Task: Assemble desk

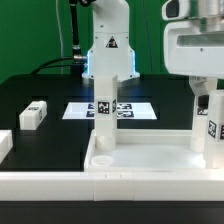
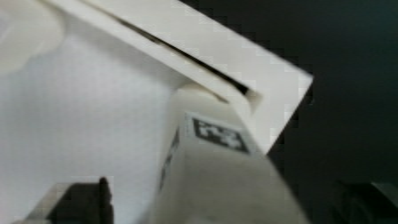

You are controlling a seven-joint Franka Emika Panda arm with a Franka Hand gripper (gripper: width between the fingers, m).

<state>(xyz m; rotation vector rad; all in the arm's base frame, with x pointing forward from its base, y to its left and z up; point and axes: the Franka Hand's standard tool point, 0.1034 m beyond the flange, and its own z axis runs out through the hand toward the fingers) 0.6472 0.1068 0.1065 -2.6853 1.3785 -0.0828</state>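
The desk's white tray-like top (image 1: 140, 160) lies at the front, rim up. One white tagged leg (image 1: 104, 125) stands upright in its corner on the exterior view's left. A second tagged leg (image 1: 212, 130) stands upright at the corner on the exterior view's right, and my gripper (image 1: 207, 108) hangs over its upper end. In the wrist view this leg (image 2: 222, 150) runs between my dark fingers (image 2: 80, 200), with a gap showing on each side of it. The gripper (image 2: 222, 208) is open around the leg and does not press on it.
A loose white tagged leg (image 1: 33, 115) lies on the black table on the exterior view's left, and another white part (image 1: 4, 146) sits at the left edge. The marker board (image 1: 80, 111) lies flat behind the tray, before the arm's base (image 1: 108, 55).
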